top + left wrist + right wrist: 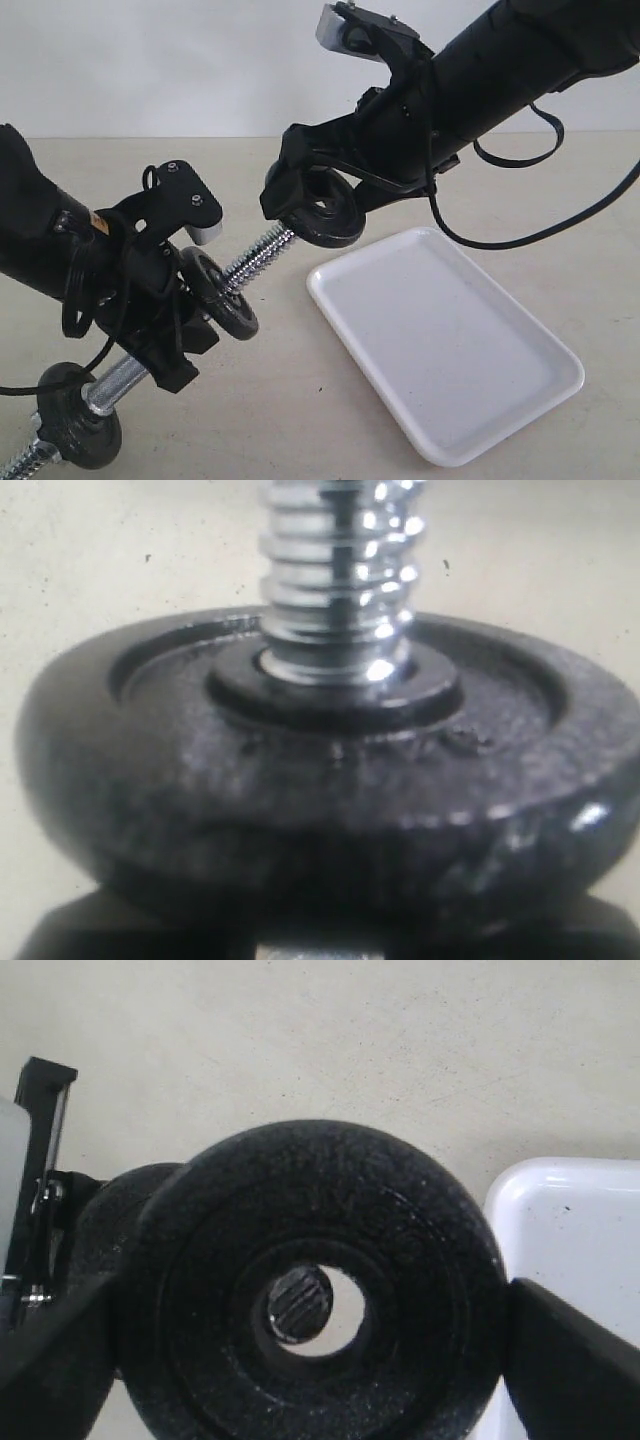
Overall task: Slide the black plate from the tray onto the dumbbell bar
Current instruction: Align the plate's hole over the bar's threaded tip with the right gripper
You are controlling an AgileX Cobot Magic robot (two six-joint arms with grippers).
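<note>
Three discs (328,220) (225,305) (80,425), one bar (255,258), one tray (450,340)

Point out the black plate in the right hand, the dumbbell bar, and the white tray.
black plate (320,1195): right wrist view, flat face just above its centre hole.
dumbbell bar (257,258): exterior view, threaded end nearest the plate.
tray (450,340): exterior view, bare middle of its floor.

A pale beige, faintly speckled work surface (300,420) spreads across the scene. Along the work surface's far edge rises a plain white wall (150,60). Soft, even light leaves only faint shadows on the work surface.
</note>
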